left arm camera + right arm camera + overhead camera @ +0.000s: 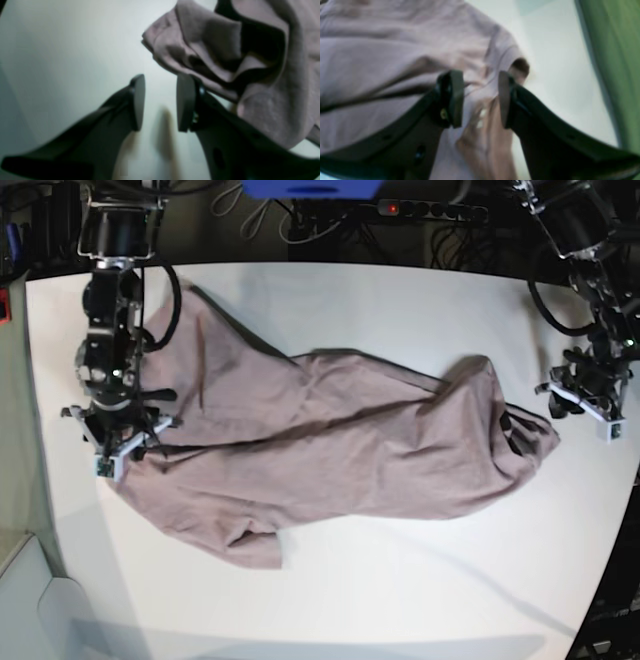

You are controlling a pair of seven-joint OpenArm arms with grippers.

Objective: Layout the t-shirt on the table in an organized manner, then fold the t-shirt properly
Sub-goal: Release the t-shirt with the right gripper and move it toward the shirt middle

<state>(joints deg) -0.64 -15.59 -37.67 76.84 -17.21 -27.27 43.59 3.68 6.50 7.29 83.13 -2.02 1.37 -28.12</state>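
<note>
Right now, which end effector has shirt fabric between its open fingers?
The right end effector: t-shirt cloth lies between its fingers. The left end effector frames only bare table.

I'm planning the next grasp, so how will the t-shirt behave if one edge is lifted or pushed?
The t-shirt will likely hang limp: it lies in soft creases and loose folds on the table. Pushed, it would probably bunch rather than slide whole, as its crumpled end suggests. It looks thin, so probably light.

Cables (300, 220) — power strip (430, 210) beyond
</note>
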